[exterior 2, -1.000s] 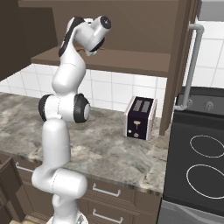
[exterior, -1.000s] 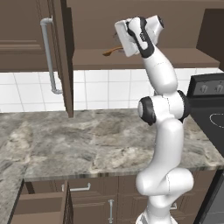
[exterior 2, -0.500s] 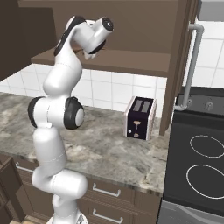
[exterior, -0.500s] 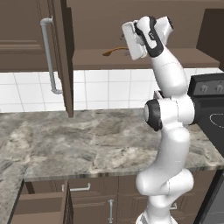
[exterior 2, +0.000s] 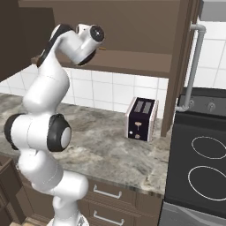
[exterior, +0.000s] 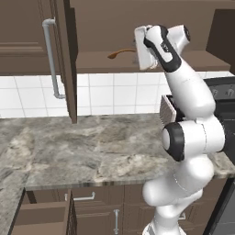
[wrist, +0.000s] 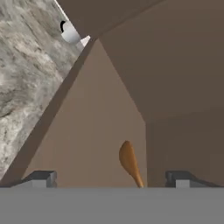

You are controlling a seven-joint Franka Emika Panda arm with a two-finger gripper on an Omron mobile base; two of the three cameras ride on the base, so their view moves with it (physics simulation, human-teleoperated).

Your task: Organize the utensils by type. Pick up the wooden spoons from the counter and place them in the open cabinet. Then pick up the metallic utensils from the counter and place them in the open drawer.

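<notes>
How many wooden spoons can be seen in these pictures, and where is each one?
1. A wooden spoon lies on the bottom shelf of the open cabinet, in front of the open gripper.

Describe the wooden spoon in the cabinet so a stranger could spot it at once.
Find the open cabinet above the stone counter. On its bottom shelf, just beyond the raised gripper, lies a wooden spoon. It is slim and orange-brown against the dull brown shelf.
</notes>
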